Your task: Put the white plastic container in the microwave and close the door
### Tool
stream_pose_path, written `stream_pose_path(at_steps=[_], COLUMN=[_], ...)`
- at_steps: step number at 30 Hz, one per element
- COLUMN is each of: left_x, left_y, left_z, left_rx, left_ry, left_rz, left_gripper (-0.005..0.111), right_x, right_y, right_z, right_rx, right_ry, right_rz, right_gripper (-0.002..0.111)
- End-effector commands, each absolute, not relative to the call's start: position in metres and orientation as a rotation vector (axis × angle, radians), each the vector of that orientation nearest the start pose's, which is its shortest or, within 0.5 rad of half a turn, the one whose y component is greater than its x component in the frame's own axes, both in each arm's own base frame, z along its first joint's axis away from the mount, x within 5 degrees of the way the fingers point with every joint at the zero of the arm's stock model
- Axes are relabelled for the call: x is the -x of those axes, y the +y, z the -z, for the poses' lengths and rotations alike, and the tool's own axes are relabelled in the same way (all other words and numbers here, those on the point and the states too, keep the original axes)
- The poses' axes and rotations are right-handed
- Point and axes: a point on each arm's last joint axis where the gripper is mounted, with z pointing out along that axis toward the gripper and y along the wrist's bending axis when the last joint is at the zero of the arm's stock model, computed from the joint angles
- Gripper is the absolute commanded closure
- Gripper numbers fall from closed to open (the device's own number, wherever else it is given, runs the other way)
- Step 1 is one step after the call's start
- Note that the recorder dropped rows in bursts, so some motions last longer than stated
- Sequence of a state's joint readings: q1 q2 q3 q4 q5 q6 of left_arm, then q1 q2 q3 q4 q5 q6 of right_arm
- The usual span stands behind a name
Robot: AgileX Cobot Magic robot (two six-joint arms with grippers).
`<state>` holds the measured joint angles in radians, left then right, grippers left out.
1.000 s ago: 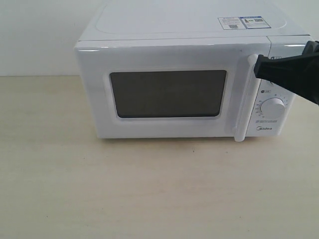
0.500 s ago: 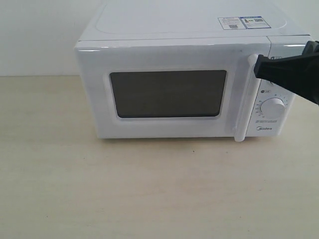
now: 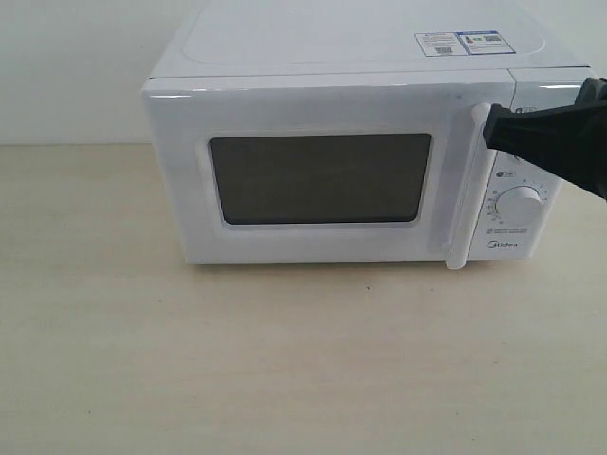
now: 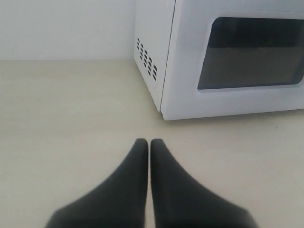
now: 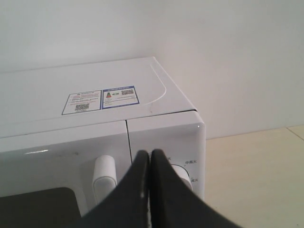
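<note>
Nothing has moved: our right gripper (image 5: 149,157), pressed together, stays at the microwave (image 3: 332,47) handle (image 3: 464,209). The door (image 3: 313,106) is closed, so the task seems finished.

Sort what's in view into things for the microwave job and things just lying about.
For the job: microwave, its shut door, handle, right gripper by the handle. The container is not in view.
Just there: stickers, dial, table, left gripper.
</note>
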<state>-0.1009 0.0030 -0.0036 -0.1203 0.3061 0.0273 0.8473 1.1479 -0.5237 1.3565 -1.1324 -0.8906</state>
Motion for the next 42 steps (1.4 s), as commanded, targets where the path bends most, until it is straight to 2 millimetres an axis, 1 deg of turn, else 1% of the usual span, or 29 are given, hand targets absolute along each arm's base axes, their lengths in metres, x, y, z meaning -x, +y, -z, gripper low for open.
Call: stream_pose_path(at_steps=[1, 20, 21, 22, 25, 26, 27, 28, 30, 31, 33, 36, 39, 42], left_x=[-0.054, -0.054, -0.054, -0.054, -0.054, -0.054, -0.054, -0.054, -0.054, -0.054, -0.054, -0.054, -0.054, -0.054], left_y=[-0.008, -0.008, -0.008, -0.008, -0.008, -0.008, -0.008, -0.008, -0.008, -0.008, -0.008, -0.008, -0.008, -0.008], left_z=[-0.186, -0.186, -0.186, -0.186, -0.186, -0.186, -0.186, -0.186, -0.186, -0.186, -0.186, -0.186, -0.186, -0.186], left_rx=[-0.042, -0.042, -0.042, -0.042, -0.042, -0.042, -0.042, -0.042, -0.042, -0.042, -0.042, -0.042, -0.042, -0.044], left_ry=[1.788, 1.788, 1.788, 1.788, 1.790, 1.790, 1.790, 1.790, 1.790, 1.790, 1.790, 1.790, 1.790, 1.790], left_rz=[0.159, 0.159, 0.159, 0.159, 0.159, 0.159, 0.159, 0.159, 0.159, 0.159, 0.159, 0.159, 0.159, 0.158], left_gripper=[0.103, 0.103, 0.103, 0.103, 0.103, 0.103, 0.103, 0.103, 0.103, 0.103, 0.103, 0.103, 0.103, 0.103], right_x=[-0.183, -0.183, -0.183, -0.182, -0.177, -0.173, -0.167, -0.164, -0.154, -0.150, -0.143, -0.130, -0.114, -0.096], right_y=[0.086, 0.086, 0.085, 0.083, 0.076, 0.071, 0.065, 0.063, 0.046, 0.038, 0.029, 0.020, 0.010, 0.002], right_z=[-0.283, -0.283, -0.284, -0.286, -0.294, -0.301, -0.305, -0.307, -0.318, -0.322, -0.330, -0.338, -0.337, -0.328], right_rx=[-0.281, -0.277, -0.272, -0.254, -0.282, -0.302, -0.375, -0.417, -0.453, -0.443, -0.384, -0.298, -0.254, -0.245], right_ry=[1.592, 1.593, 1.589, 1.575, 1.544, 1.523, 1.524, 1.537, 1.519, 1.529, 1.536, 1.516, 1.481, 1.443], right_rz=[0.110, 0.113, 0.130, 0.186, 0.162, 0.139, 0.068, -0.003, -0.034, -0.064, -0.174, -0.254, -0.285, -0.272], right_gripper=[0.109, 0.109, 0.109, 0.109, 0.109, 0.109, 0.109, 0.109, 0.109, 0.109, 0.109, 0.109, 0.109, 0.109])
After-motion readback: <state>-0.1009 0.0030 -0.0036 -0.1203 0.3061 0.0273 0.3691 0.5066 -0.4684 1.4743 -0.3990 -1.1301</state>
